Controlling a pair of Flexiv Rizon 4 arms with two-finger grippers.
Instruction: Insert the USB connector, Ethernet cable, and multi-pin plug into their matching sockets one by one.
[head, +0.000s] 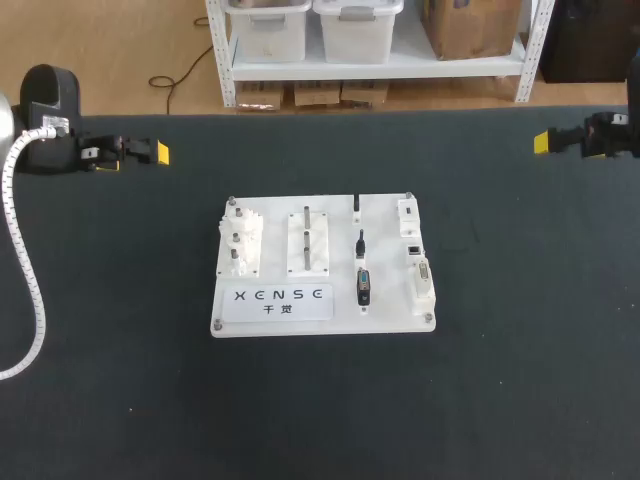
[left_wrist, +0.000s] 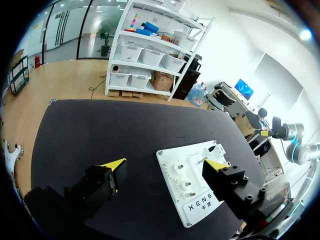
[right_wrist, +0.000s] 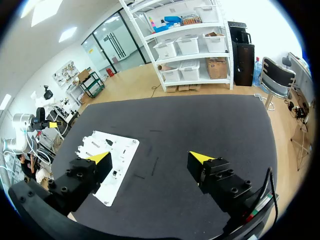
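Fingers (left_wrist: 112, 165) spread wide and empty on my left gripper (left_wrist: 165, 164) and right gripper (right_wrist: 150, 157), both well apart from the USB connector (head: 360, 243), lying fore-and-aft on the board (head: 320, 315), slightly nearer the right

head overhead; both wrists see board (head: 385, 318)

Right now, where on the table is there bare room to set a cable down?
Bare mat lies wide on both sides of the white board, out to the left claw and right claw, and along the near edge. Crowded: the board's far half, where gears, plugs and sockets stand close together.
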